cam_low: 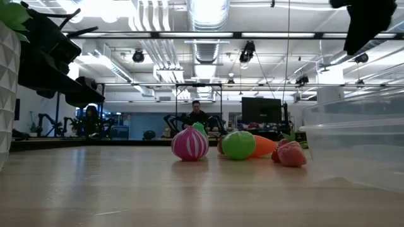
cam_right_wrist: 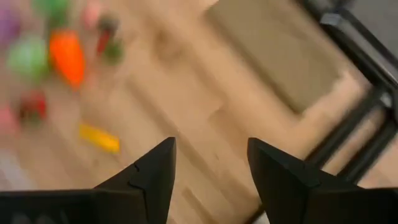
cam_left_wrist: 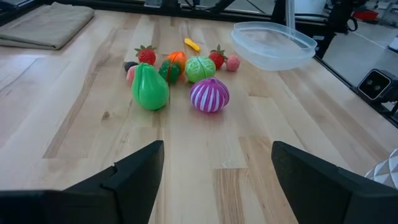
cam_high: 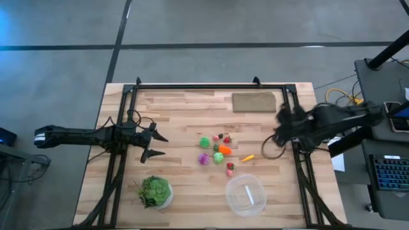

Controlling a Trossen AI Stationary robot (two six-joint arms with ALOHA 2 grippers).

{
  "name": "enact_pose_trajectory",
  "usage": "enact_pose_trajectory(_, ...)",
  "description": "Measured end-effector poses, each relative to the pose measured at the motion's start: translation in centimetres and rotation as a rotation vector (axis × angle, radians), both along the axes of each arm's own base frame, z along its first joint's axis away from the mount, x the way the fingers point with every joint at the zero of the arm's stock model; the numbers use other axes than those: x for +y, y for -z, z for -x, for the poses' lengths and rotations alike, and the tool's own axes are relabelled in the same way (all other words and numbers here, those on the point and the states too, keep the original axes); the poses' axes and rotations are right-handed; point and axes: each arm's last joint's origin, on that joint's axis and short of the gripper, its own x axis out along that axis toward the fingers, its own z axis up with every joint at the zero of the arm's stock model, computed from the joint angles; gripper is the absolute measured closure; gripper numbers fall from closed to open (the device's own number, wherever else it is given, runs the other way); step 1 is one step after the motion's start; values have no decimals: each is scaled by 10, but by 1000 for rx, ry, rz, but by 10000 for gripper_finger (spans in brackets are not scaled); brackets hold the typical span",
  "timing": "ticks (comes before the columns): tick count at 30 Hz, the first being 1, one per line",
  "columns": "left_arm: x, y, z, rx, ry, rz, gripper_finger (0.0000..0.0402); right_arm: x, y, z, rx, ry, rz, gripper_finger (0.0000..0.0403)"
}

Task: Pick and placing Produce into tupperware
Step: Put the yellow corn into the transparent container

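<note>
The produce [cam_high: 218, 152] is a cluster of tiny toy fruits and vegetables lying on the wooden table's middle: a green pear [cam_left_wrist: 150, 88], a magenta striped onion [cam_left_wrist: 209, 95], a green cabbage [cam_left_wrist: 199, 68], strawberries, an orange carrot [cam_right_wrist: 67, 56] and a small yellow piece [cam_high: 248, 158]. The clear round tupperware [cam_high: 245, 194] stands near the table's near edge, right of centre. My left gripper [cam_high: 153, 145] is open, left of the cluster. My right gripper [cam_high: 279, 131] is open too, up off the table to the right of the produce.
A white bowl with a leafy green bunch [cam_high: 155, 191] stands at the near left. A folded tan cloth [cam_high: 254, 101] lies at the far side. Black frame rails [cam_high: 125, 115] run along the table's left, far and right edges. People sit in the room beyond [cam_low: 197, 113].
</note>
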Motion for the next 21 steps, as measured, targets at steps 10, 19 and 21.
enact_pose_trajectory(10, 0, 0, 0, 0, 0, 0, 118, 23, 61, -58, 400, -576, 110, 211)
enact_pose_trajectory(19, 0, 0, 0, 0, 0, 0, 118, 46, 80, -88, 190, -803, -39, 211)
enact_pose_trajectory(21, 0, 0, 0, 0, 0, 0, 118, 55, 94, -93, 249, -839, -95, 211)
